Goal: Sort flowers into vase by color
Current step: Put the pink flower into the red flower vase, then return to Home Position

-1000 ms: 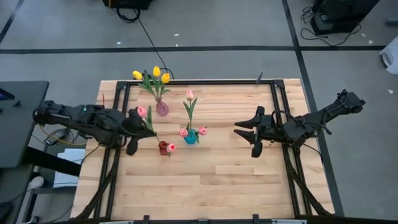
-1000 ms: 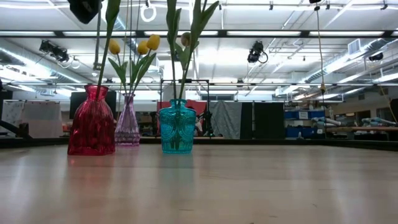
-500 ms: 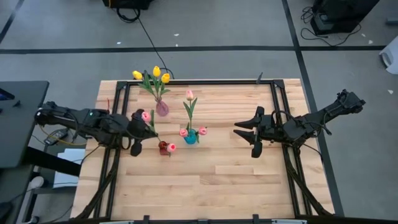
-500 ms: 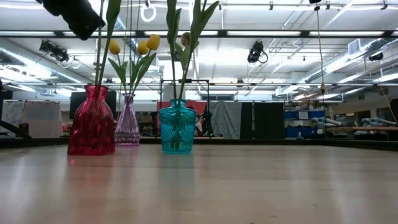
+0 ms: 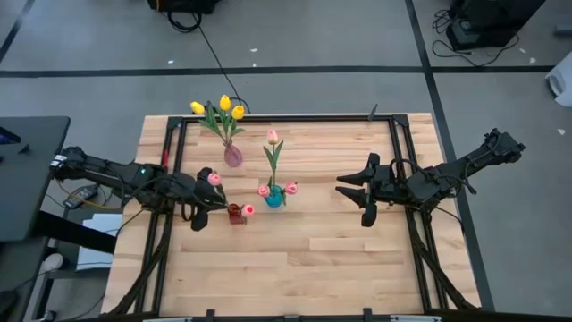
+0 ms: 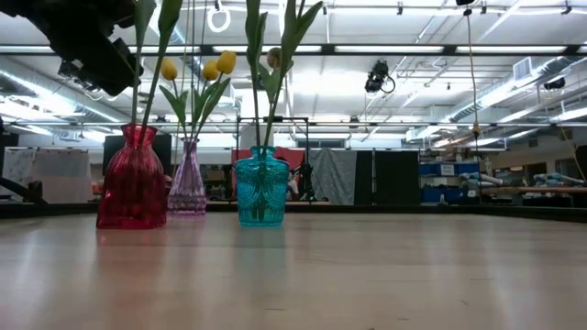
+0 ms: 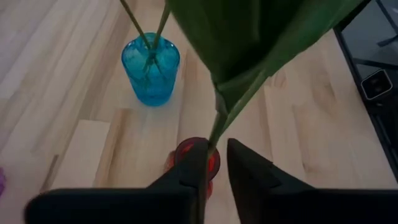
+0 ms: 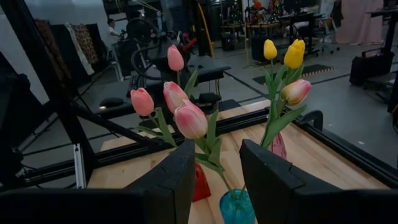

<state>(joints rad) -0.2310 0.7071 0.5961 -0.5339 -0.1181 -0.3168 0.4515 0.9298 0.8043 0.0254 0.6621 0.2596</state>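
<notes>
My left gripper [image 5: 211,195] [image 7: 217,146] hovers just left of the red vase [image 5: 234,212] [image 6: 133,179], opening around a pink tulip whose head [image 5: 214,179] shows above the fingers. A second pink tulip [image 5: 247,211] leans out of the red vase. The teal vase [image 5: 274,197] [image 7: 150,68] holds three pink tulips [image 8: 189,118]. Three yellow tulips [image 5: 224,103] stand in the pale purple vase [image 5: 232,157]. My right gripper [image 5: 350,186] [image 8: 217,168] hangs open over the table's right half, touching nothing. My left gripper is letting go of the pink tulip's thin green stem [image 7: 215,132] between its two fingers, below the broad leaf [image 7: 261,43]. The fingers come from the table's left, slanting downward. The stem's lower end points into the red vase's mouth [image 7: 211,163]; the head sits above the gripper.
A black frame rail [image 5: 268,119] runs around the wooden table. The three vases cluster in the far-left half. Bare wood [image 5: 304,259] fills the near half and the stretch between the teal vase and my right gripper.
My left gripper has moved down toward the red vase and begun to open. It carried the pink tulip along, so the head now sits closer to the vase. The right arm kept still.
</notes>
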